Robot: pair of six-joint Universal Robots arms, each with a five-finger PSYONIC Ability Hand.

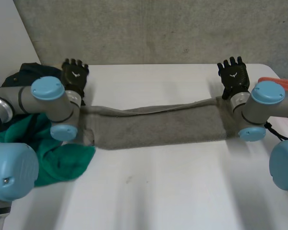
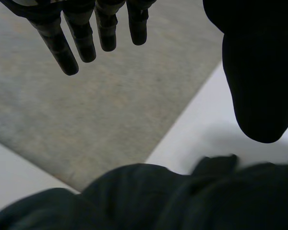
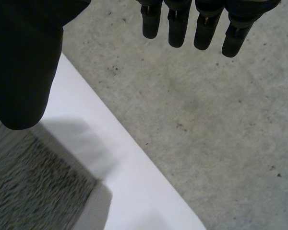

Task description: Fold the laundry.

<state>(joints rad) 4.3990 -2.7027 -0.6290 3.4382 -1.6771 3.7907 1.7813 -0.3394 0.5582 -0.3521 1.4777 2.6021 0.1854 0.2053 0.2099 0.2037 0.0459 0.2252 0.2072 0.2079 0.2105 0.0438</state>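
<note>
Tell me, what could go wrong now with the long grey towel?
1. The left hand and the right hand are both open and hold nothing, and the grey towel has a wavy far edge, so the fold may end up crooked.
2. The towel's left end lies against the green cloth beneath the left arm; a reach could drag both together.
3. The dark cloth sits beside the left hand and might get snagged.

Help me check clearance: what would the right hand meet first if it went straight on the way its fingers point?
Nothing on the table: the right hand, fingers straight, points past its far edge, away from the grey towel. Next comes the grey speckled surface, though how far off is unclear.
</note>
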